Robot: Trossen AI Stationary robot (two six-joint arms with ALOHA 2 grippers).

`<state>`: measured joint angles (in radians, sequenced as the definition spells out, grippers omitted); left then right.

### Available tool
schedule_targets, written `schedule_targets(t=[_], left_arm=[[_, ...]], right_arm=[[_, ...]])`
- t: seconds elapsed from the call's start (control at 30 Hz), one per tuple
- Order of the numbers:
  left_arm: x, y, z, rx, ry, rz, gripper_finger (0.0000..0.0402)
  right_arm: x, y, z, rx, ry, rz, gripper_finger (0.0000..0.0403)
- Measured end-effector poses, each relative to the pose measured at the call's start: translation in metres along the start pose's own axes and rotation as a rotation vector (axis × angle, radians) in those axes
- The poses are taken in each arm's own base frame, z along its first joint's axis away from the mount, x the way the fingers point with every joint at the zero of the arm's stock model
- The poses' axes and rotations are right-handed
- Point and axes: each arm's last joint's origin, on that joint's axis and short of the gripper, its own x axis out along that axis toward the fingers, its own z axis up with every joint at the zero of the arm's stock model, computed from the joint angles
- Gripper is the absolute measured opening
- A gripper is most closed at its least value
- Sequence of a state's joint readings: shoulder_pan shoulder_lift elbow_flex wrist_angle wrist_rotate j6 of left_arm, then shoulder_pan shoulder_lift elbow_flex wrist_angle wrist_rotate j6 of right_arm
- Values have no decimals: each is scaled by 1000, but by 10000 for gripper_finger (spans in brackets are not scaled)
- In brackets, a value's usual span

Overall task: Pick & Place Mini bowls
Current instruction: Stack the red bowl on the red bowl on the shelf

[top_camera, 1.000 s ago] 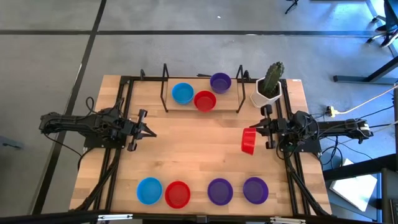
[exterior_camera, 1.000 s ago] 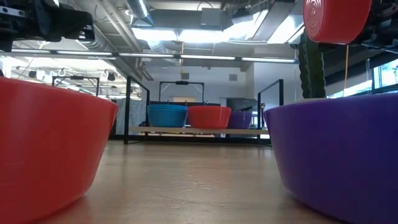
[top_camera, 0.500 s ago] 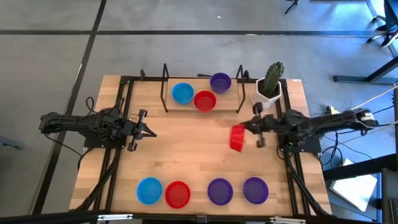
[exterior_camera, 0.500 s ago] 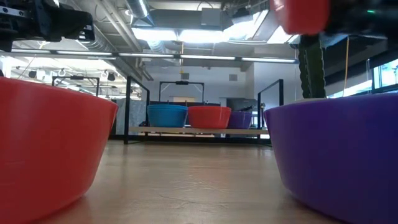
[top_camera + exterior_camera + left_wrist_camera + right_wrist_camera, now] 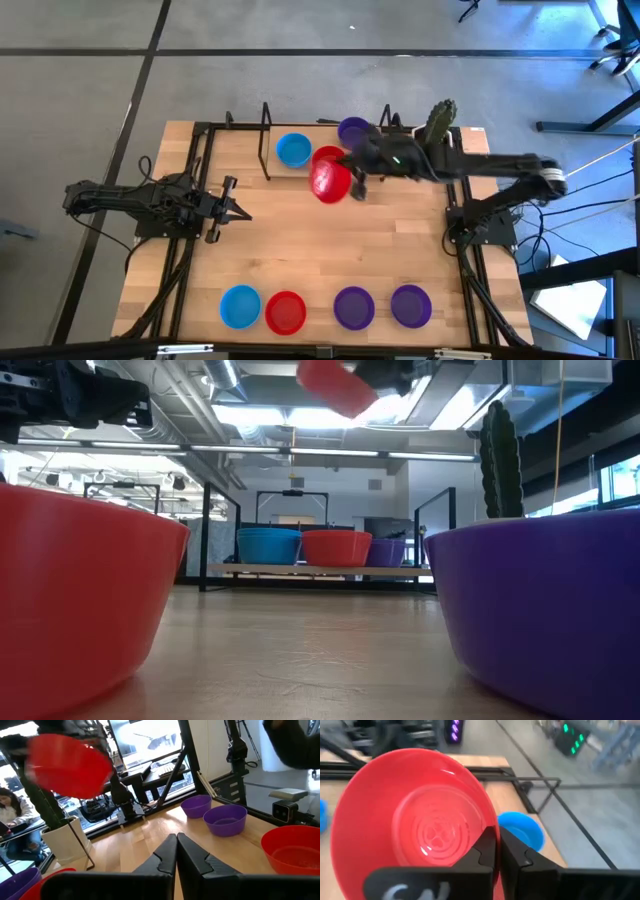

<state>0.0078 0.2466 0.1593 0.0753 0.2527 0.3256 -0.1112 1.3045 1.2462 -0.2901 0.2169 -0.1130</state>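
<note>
High view: my right fingers (image 5: 352, 181) clamp a red bowl (image 5: 329, 181) above the rack's 3 bowls; 4 wait up front.

**No legible text**

No words, brands, numbers or signs can be read in any view. White marks show on the right gripper (image 5: 496, 851) body near the camera, cut off by the frame edge and unreadable.
</note>
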Motion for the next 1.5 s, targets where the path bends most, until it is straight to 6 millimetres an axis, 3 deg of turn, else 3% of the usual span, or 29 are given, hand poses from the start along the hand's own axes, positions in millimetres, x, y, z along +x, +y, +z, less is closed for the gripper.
schedule_targets(t=[0.13,0.23,0.4,0.57,0.77,1.2,1.5], left_arm=[[0,0,0,0,1,0,4],[0,0,0,1,1,0,4],[0,0,-1,-1,10,-3,8],[0,-1,-2,-4,22,-7,5],[0,-1,-2,-4,23,-7,3],[0,-1,-2,-4,22,-7,7],[0,-1,-2,-4,22,-7,10]], right_arm=[[33,-26,24,-1,185,-62,8],[60,-49,26,2,342,-104,8],[99,-87,14,-3,518,-111,8],[126,-108,-5,23,582,-68,8],[135,-117,-22,52,660,-10,8],[140,-117,-38,58,707,-5,8],[142,-117,-36,54,679,-12,8]])
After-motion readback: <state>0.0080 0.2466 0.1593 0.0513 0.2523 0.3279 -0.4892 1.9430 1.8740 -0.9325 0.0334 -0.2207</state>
